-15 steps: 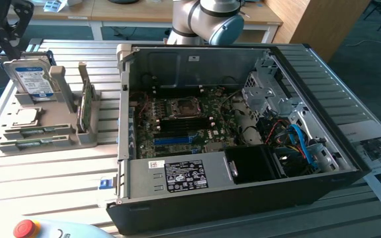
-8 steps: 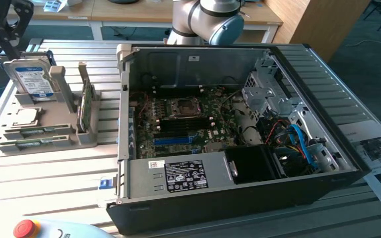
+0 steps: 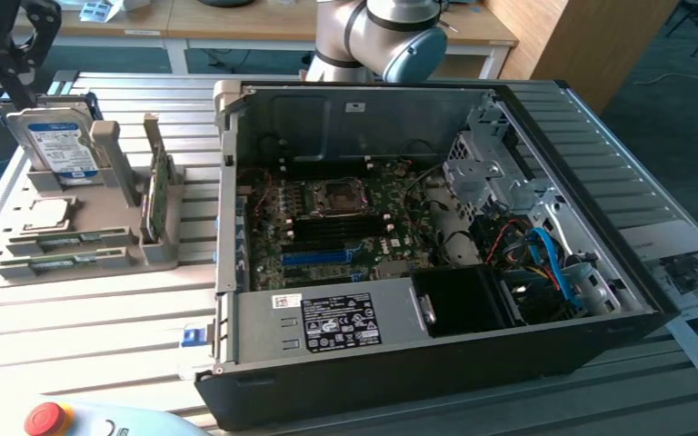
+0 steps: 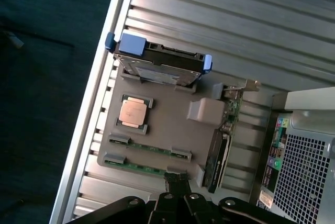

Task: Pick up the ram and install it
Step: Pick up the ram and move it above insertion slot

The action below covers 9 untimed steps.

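Two rams: stand on their long edges, side by side, in slots of the grey holder (image 4: 167,116), which stands beside the open computer case (image 3: 446,282). The outer ram (image 4: 138,165) is at the holder's edge. The inner ram (image 4: 149,148) is between it and the processor chip (image 4: 132,113).
Hard to make out: the rams' chips and labels are too small to tell; in the exterior view the rams are thin green strips.
Cut off: the arm (image 3: 385,36) runs out of the exterior view at its top edge.
Overlap: in the wrist view the tips of the gripper (image 4: 178,181) sit just at one end of the outer ram; contact cannot be told.
Grip: fingers pressed together, holding nothing, above the holder.
Also upright in holder: hard drive (image 4: 159,64) and green card (image 4: 220,156).
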Each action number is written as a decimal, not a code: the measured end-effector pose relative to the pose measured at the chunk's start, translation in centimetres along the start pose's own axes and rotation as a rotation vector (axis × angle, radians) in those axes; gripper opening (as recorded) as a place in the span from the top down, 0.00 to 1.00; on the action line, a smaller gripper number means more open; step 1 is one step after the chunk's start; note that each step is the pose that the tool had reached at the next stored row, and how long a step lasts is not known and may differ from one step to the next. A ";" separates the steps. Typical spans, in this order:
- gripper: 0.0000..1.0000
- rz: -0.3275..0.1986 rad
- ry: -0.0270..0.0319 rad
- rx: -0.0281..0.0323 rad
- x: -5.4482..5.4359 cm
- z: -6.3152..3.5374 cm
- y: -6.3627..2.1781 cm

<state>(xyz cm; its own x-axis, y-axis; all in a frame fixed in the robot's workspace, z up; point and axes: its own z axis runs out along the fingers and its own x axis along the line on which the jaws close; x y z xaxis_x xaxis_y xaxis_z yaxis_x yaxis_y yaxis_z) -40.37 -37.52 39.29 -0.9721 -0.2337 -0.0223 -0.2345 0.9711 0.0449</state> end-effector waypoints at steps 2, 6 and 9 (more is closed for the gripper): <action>0.90 -0.011 0.0006 -0.0002 0.0 0.00 0.00; 0.90 -0.034 0.0016 -0.0008 0.0 0.00 0.00; 0.90 -0.051 0.0023 -0.0011 0.0 0.00 0.00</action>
<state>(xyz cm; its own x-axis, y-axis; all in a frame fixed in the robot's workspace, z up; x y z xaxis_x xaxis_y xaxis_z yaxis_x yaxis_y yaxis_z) -40.37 -37.52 39.29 -0.9588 -0.2832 -0.0223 -0.2840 0.9578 0.0449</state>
